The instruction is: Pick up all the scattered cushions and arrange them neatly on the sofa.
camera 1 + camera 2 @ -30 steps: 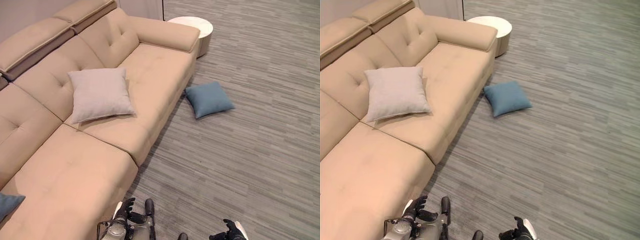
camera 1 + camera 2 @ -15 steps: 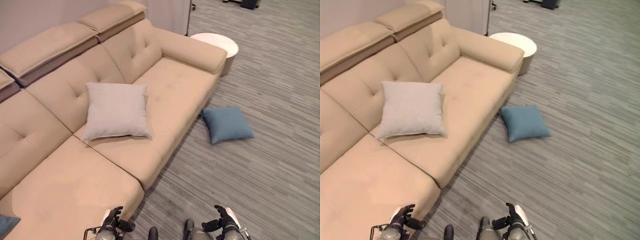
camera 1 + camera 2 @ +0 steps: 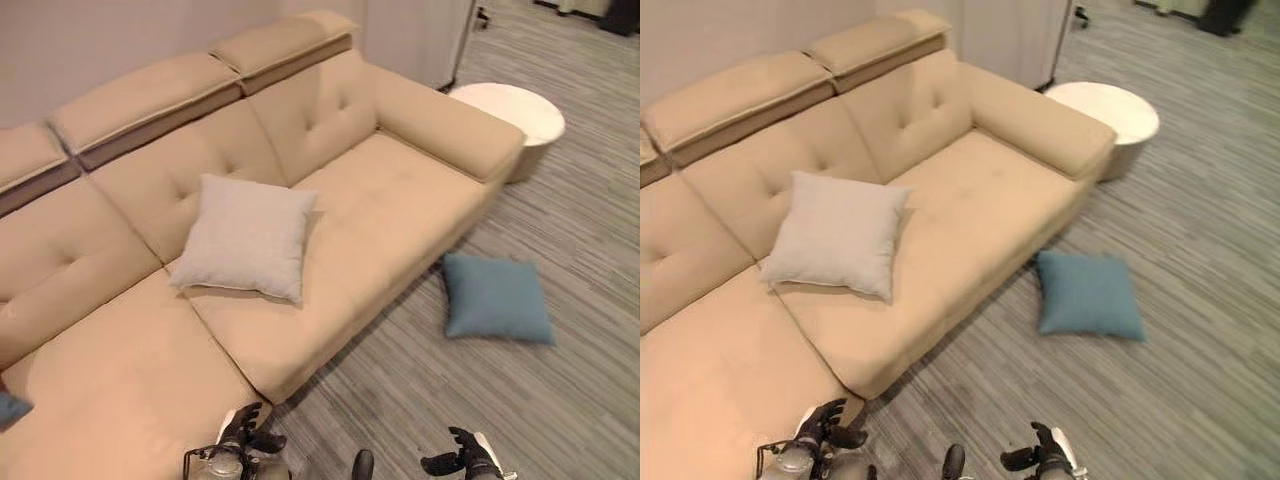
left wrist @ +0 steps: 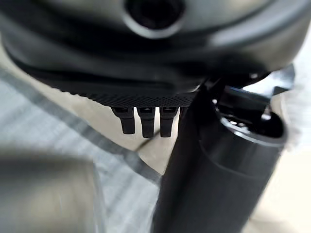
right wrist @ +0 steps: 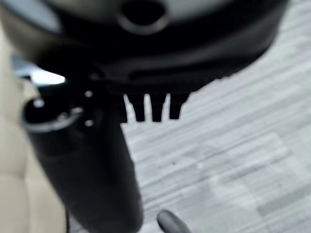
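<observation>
Beige, soft-looking upholstery covers the sofa [image 3: 380, 215], the largest thing in view, running from the near chaise up to the far arm. Beyond that arm stands a round white side table [image 3: 515, 112] on the grey striped carpet [image 3: 560, 400]. A pale grey cushion [image 3: 248, 237] already leans against the backrest. The blue cushion [image 3: 495, 297] lies flat on the carpet just beside the sofa's front edge, well apart from both hands. A sliver of a second blue cushion [image 3: 10, 408] shows at the chaise's near end in the left eye view; the right eye view cuts it off.

Both hands hang low and empty. The left hand [image 3: 243, 432] is near the chaise corner, the right hand [image 3: 462, 463] over bare carpet, and each has its fingers loosely spread and relaxed. The wrist views confirm this, with short fingertips [image 4: 142, 121] hanging straight over fabric on the left and fingertips [image 5: 156, 108] hanging over carpet on the right, nothing held.

The main risk, as I judge it, is the reach: the floor cushion sits low and far forward, so bending for it could unbalance the robot. A one-handed pinch on slack fabric may slip. Stepping in carelessly could tread on the cushion or bump the sofa corner.
</observation>
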Motion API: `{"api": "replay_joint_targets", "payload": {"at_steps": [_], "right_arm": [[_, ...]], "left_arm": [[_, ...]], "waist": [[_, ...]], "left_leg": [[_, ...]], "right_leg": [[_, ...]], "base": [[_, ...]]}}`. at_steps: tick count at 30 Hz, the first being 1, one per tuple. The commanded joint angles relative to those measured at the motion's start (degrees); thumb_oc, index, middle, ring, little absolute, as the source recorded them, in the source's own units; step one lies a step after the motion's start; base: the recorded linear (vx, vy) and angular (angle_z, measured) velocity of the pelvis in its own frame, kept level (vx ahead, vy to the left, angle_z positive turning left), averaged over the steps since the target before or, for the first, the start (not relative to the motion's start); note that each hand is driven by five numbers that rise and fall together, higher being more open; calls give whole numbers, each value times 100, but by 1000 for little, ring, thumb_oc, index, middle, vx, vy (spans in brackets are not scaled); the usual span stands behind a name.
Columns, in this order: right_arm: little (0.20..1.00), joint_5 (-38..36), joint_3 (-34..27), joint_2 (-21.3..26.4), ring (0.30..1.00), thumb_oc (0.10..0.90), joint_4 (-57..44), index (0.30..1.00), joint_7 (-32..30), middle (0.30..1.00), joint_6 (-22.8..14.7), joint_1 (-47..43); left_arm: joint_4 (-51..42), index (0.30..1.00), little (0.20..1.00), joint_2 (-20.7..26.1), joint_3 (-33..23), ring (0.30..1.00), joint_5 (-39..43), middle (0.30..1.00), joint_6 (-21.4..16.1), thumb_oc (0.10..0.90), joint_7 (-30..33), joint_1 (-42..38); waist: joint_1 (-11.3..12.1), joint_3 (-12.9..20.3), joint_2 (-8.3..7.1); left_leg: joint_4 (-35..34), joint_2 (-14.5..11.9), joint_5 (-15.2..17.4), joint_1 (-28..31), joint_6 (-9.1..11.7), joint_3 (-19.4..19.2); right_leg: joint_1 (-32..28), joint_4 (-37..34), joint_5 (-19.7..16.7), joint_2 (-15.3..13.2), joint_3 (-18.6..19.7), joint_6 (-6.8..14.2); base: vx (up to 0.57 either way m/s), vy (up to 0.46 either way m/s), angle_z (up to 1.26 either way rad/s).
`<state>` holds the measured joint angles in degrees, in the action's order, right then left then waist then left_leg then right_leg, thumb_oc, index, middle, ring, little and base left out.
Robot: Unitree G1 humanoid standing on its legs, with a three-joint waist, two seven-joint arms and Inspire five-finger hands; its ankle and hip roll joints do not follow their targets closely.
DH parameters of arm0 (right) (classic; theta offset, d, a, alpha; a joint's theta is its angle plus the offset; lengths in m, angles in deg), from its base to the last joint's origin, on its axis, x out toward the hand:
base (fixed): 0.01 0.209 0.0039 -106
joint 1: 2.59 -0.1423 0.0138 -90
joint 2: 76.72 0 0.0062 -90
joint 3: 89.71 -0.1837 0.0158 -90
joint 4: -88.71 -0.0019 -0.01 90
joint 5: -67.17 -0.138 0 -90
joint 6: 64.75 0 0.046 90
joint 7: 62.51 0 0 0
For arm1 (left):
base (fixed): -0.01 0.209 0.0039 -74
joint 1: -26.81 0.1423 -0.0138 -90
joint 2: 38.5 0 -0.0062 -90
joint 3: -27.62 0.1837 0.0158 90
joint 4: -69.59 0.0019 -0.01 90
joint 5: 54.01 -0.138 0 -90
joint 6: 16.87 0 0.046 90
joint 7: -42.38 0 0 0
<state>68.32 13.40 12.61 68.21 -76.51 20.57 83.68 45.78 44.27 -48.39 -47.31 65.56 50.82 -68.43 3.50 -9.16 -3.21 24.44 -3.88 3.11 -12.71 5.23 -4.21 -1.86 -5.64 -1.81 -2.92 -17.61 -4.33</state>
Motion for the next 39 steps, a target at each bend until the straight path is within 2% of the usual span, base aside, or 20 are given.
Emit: {"api": "replay_joint_targets", "payload": {"at_steps": [1,4,7,8,9,10,11,12,13,14,15,17,18,21,22,24,26,32,39], "right_arm": [[900,-106,-50,258,900,800,23,900,-157,900,-180,24],[900,-149,-61,226,900,800,16,900,-205,900,-138,78],[900,-131,-24,194,900,800,34,900,-197,900,-108,109],[900,-70,24,129,900,800,11,900,-165,900,-110,139],[900,-44,23,107,900,800,13,900,-166,900,-116,161],[900,-929,-427,531,900,800,-221,900,820,900,-119,121],[900,-221,-210,460,900,800,17,900,191,900,-6,26],[900,-84,-193,361,900,800,-47,900,69,900,-62,63],[900,-84,-169,303,900,800,-131,900,7,900,-95,68],[900,-84,-168,303,900,800,-131,900,7,900,-95,68],[900,-116,-155,291,900,800,-149,900,19,900,-78,73],[900,-182,-154,246,900,800,-221,900,20,900,-115,105],[900,-235,-157,235,900,800,-195,900,33,900,-121,123],[900,-321,-168,235,900,800,-173,900,52,900,-138,104],[900,-392,-186,239,900,800,-144,900,73,900,-154,84],[900,-473,-207,261,900,800,-103,900,108,900,-147,56],[900,-498,-242,276,900,800,-67,900,121,900,-158,44],[900,-647,-339,326,900,800,-66,900,176,900,-255,60],[900,-1348,-710,471,900,800,-779,900,195,900,-497,-31]], "left_arm": [[92,900,900,62,210,900,-91,900,-39,800,68,54],[45,900,900,79,226,900,-112,900,-31,800,68,83],[-34,900,900,106,202,900,-83,900,-35,800,71,118],[-44,900,900,136,130,900,-59,900,-29,800,87,186],[-50,900,900,145,118,900,-44,900,-38,800,89,208],[-17,900,900,339,-31,900,-136,900,-59,800,-15,243],[-55,900,900,398,22,900,-116,900,-13,800,-41,170],[-62,900,900,426,14,900,-119,900,-19,800,-8,145],[-65,900,900,496,-6,900,-132,900,-1,800,61,92],[-65,900,900,496,-6,900,-132,900,-1,800,61,92],[-41,900,900,530,14,900,-164,900,-10,800,67,44],[-56,900,900,541,33,900,-132,900,-59,800,105,45],[-64,900,900,524,51,900,-112,900,-88,800,112,38],[-29,900,900,497,67,900,-103,900,-114,800,102,27],[30,900,900,481,93,900,-114,900,-126,800,79,-5],[96,900,900,473,112,900,-137,900,-135,800,76,-37],[143,900,900,467,84,900,-137,900,-147,800,59,-37],[281,900,900,432,-1,900,-164,900,-116,800,-26,81],[341,900,900,396,-95,900,-141,900,-76,800,-58,304]], "waist": [[44,21,84],[45,43,142],[94,69,149],[137,112,155],[152,146,129],[153,195,53],[187,223,-7],[197,227,-23],[141,189,-27],[139,191,-30],[90,150,-14],[-6,129,52],[-54,123,104],[-103,144,148],[-188,132,137],[-252,106,106],[-266,119,104],[-233,359,69],[-216,454,141]], "left_leg": [[-1033,218,-78,123,-310,-295],[-1362,153,-475,-107,-260,-896],[-1439,189,-387,-51,-234,-1013],[-1651,283,-439,99,-388,-906],[-1686,346,-405,159,-418,-855],[-1761,366,-376,251,-439,-883],[-1765,422,-293,307,-516,-812],[-1829,452,-272,371,-562,-775],[-1907,494,-192,533,-658,-645],[-1907,498,-192,531,-660,-645],[-1925,526,-164,596,-701,-537],[-2022,568,-126,769,-729,-320],[-2123,603,-128,902,-720,-110],[-2226,601,-136,969,-704,77],[-2289,666,-133,1060,-678,289],[-2329,734,-122,1146,-650,470],[-2362,732,-121,1182,-625,525],[-2613,665,-163,1320,-503,607],[-2839,550,-255,1482,-375,666]], "right_leg": [[-43,394,426,-215,105,888],[-255,358,580,-73,-70,862],[-404,405,724,-10,-63,876],[-410,623,781,-2,-126,876],[-420,760,812,-40,-149,916],[-413,940,833,-93,-163,972],[-382,1195,846,-170,-241,1027],[-244,1565,812,-257,-276,1089],[88,2364,625,-424,-257,1264],[95,2375,630,-430,-257,1266],[281,2729,474,-450,-137,1334],[538,2987,486,-357,201,1324],[624,2696,648,-257,447,1207],[787,2224,599,-248,633,1147],[921,1726,395,-231,945,1176],[940,1329,193,-224,1164,1218],[883,1221,139,-231,1134,1266],[382,563,65,-201,964,1205],[47,238,124,-96,775,1127]], "base": [[160,-16,22],[148,-10,49],[240,53,42],[163,118,-14],[239,135,-14],[198,72,-8],[175,59,20],[180,103,35],[125,89,47],[110,83,44],[60,40,56],[159,25,72],[159,-15,81],[140,-71,73],[187,-123,59],[147,-115,55],[51,-68,52],[86,-107,30],[57,-48,3]]}}
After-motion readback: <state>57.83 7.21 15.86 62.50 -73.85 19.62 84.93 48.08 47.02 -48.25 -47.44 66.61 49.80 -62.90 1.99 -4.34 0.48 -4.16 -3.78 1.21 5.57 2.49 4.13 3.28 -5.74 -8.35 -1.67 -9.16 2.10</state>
